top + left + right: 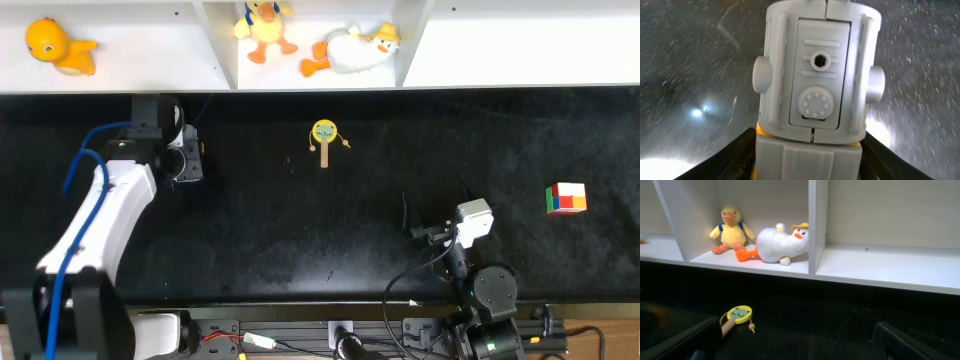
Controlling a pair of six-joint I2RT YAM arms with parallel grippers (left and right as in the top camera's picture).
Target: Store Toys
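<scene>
— Left wrist view first: what is the left gripper (807, 150) doing?
— It is clamping a grey robot toy (815, 75) between its fingers, above the black table (300, 240), close to the shelf (225, 50), whose left compartment is housing a yellow duck (58, 45).
— And the right gripper (797, 330)?
— It is hanging wide open, gripping nothing. A rattle drum (324, 138) is lying on the table ahead of it, and a colour cube (566, 198) is sitting off to its right. A plush duck (730, 230) and a white goose (780, 244) are occupying the middle compartment.
</scene>
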